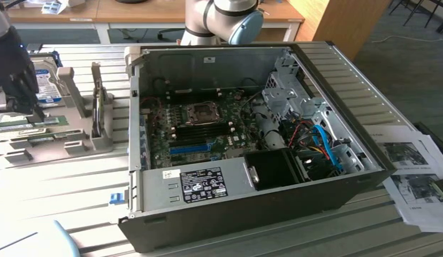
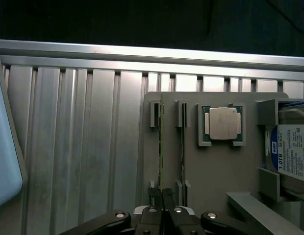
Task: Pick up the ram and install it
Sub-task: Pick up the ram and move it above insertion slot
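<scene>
The ram (image 2: 161,147) is a thin green stick held on edge in my gripper above the grey fixture (image 2: 215,171). My gripper (image 2: 162,196) hangs straight above it, and its dark fingers are pressed together on the stick's middle. The stick is out of its slot. In the exterior view the gripper (image 1: 36,113) is down at the fixture (image 1: 61,142) on that view's left, beside the other green stick (image 1: 25,127). The black memory slots (image 1: 207,130) lie on the motherboard inside the open computer case (image 1: 243,198).
A second green stick (image 2: 182,147) stands in the neighbouring slot. A square silver processor (image 2: 223,123) and a hard drive (image 2: 291,152) rest on the same fixture. A blue long slot (image 1: 189,148) and cables (image 1: 325,147) are in the case. Papers (image 1: 414,176) lie at the exterior view's right.
</scene>
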Controlling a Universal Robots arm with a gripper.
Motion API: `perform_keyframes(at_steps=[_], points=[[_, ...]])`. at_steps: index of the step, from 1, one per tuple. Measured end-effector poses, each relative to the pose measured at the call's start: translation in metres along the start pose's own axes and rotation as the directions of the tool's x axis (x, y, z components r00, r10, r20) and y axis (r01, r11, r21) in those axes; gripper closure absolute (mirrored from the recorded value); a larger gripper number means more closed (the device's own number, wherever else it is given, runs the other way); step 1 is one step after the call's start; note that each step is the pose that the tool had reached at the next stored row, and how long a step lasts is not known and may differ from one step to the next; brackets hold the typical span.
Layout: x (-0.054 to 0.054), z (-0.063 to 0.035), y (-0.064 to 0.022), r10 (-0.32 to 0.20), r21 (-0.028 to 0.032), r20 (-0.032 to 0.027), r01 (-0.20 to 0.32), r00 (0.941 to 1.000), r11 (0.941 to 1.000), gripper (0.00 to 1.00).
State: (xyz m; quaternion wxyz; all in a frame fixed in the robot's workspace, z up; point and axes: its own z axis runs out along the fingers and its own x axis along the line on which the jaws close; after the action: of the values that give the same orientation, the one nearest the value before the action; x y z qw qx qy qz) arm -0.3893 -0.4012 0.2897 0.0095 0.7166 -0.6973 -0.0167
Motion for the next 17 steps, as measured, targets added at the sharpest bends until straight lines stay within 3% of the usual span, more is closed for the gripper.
perform_keyframes(at_steps=[17], points=[[0.000, -0.0396, 0.0014, 0.000, 0.0000, 0.0000, 0.000, 1.0000, 1.0000, 0.89]])
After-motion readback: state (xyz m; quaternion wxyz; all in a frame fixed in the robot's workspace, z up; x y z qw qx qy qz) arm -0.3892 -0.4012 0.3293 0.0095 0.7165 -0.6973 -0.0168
